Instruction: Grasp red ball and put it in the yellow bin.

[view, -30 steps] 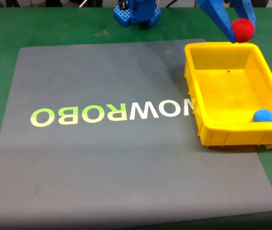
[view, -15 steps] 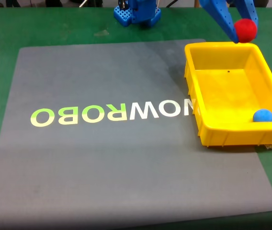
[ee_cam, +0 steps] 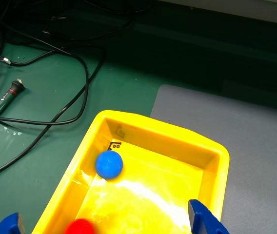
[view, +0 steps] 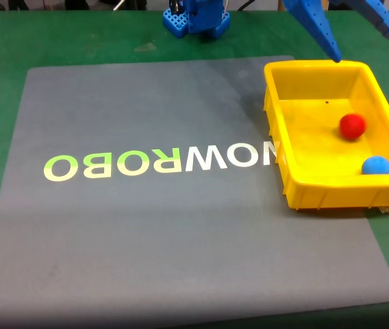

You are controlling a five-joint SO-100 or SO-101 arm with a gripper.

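Red is spotted inside the yellow bin (view: 297, 130): the red ball (view: 352, 126) is seen on the bin floor, right of centre in the fixed view, just beyond the blue ball (view: 376, 166) in the near right corner. The fingers (view: 318, 27) are held spread wide above the bin's far rim, with nothing between them; their gripper (ee_cam: 107, 225) is glimpsed in the wrist view with the red ball at the bottom edge. Light and matte, possibly foam, the ball is judged easy to pinch across its middle, though prone to rolling. The drop looks done.
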